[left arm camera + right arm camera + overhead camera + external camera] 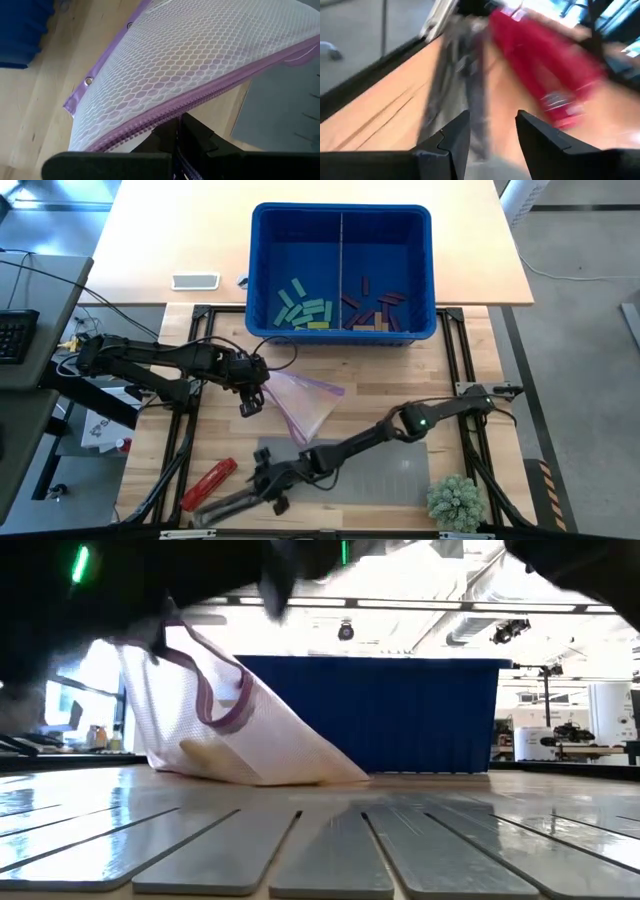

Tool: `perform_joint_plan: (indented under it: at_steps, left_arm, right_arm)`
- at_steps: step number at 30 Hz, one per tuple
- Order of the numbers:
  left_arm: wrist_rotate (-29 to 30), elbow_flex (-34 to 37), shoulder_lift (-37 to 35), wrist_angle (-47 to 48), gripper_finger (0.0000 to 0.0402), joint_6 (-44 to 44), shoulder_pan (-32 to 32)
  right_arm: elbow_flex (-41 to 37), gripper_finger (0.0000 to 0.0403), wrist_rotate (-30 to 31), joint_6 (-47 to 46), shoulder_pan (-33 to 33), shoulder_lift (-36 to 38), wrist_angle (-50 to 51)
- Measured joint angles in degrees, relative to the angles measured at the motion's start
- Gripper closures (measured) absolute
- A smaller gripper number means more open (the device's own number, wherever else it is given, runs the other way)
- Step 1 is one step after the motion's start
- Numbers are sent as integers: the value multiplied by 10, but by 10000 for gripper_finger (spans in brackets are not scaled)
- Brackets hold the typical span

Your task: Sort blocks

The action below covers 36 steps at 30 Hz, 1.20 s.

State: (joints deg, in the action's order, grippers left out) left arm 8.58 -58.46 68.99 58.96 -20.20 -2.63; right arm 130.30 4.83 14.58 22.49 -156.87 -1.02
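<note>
Nearest you, the right gripper [262,483] sat low at the front edge of the table beside the red cylindrical tool [208,483], its fingers [451,145] standing partly apart with nothing between them that you could make out. Had it swung there, I judge it could have knocked the tool or dragged the grey mat [395,476].

Further in, your left gripper [250,402] was clamped tight on the purple-trimmed edge of the mesh pouch [305,402], lifting one corner while the rest sagged onto the wood. The likely trouble was there — a thin zipper hem could slip out of closed fingers, and a tan shape low inside the pouch might have been a leftover block, though you couldn't tell.

Farthest back, the blue bin [341,218] held the blocks [304,310]: teal and lime ones in its left compartment, purple and tan in its right — so the sorting looked largely done.
</note>
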Motion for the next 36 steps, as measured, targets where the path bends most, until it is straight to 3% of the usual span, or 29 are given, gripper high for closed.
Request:
perform_joint_plan:
  at_steps: [8, 16, 20, 24, 29, 36]
  left_arm:
    - [4, 0, 0, 0, 402, 3, 0]
    - [-19, 0, 0, -29, 402, -54, 22]
    - [-36, 0, 0, -56, 402, -102, 32]
    - [-60, 0, 1, -126, 402, -142, 44]
    - [-128, 0, 6, -180, 402, -167, 62]
    - [-236, 0, 5, -200, 401, -153, 61]
  right_arm:
    - [1, 259, 13, 73, -13, 126, 133]
    - [1, 259, 192, 93, 16, 297, 304]
    - [2, 259, 260, -9, 13, 380, 363]
    - [3, 259, 259, -138, -3, 418, 423]
    - [1, 259, 181, -261, -13, 399, 513]
    - [0, 259, 155, -501, -13, 325, 688]
